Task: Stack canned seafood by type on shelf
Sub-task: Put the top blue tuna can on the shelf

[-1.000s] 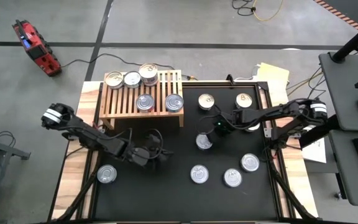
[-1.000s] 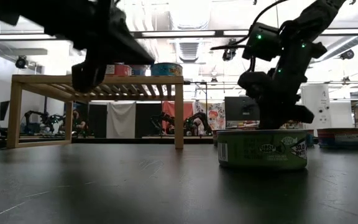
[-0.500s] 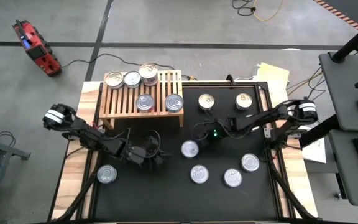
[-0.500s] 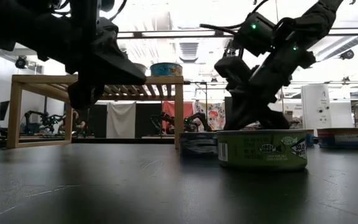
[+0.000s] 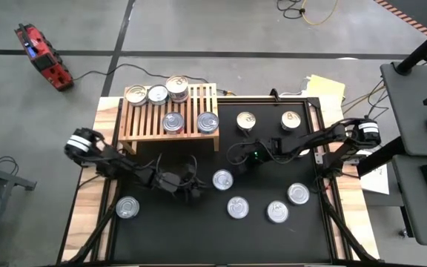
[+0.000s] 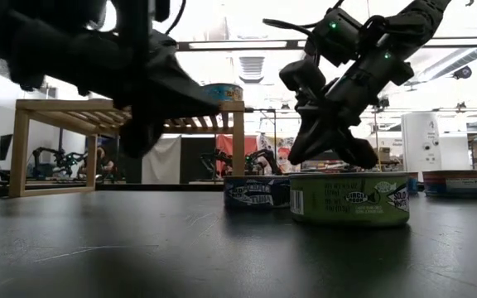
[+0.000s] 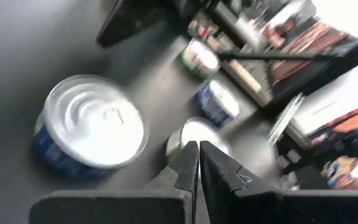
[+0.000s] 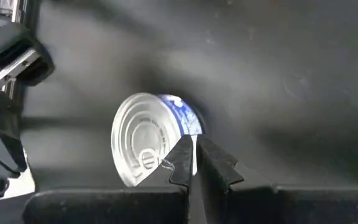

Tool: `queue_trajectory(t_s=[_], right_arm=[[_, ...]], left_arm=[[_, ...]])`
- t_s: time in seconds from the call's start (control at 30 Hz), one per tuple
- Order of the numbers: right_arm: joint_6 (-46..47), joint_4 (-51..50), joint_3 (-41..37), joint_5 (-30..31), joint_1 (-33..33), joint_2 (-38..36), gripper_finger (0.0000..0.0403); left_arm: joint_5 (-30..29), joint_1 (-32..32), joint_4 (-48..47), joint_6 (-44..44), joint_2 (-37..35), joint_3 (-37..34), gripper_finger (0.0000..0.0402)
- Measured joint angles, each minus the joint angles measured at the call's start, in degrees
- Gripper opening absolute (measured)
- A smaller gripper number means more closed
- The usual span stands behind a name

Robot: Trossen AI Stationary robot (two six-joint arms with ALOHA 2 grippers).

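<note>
arms: blk, jointed | white wrist bands | green LED | blk cables

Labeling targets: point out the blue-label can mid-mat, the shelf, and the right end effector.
blue-label can point(image 5: 223, 179), high view, middle of its silver lid.
shelf point(image 5: 143, 124), high view, bare slats of its top.
right end effector point(image 8: 192, 163), right wrist view, between its shut fingertips.

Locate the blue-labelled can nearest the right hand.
In the high view, the blue-labelled can sits mid-mat between the right hand and left hand, below the shelf.
</note>
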Motion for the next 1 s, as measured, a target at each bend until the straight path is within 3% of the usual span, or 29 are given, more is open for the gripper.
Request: queue_trajectory(t_s=[0.13,0.37,1.0], right_arm=[[0.0,0.0,0.0,-0.9,0.3,0.0,0.0012],[1.7,0.0,0.0,-0.9,0.9,0.2,0.0012],[2.4,0.3,-0.2,-0.4,1.3,0.3,0.0013]], left_arm=[[1.6,1.8,10.8,-0.1,5.4,0.4,0.0000],[7.1,5.0,8.4,-3.1,9.5,2.4,0.0000],[7.0,6.5,5.8,-2.7,9.9,2.7,0.0000]])
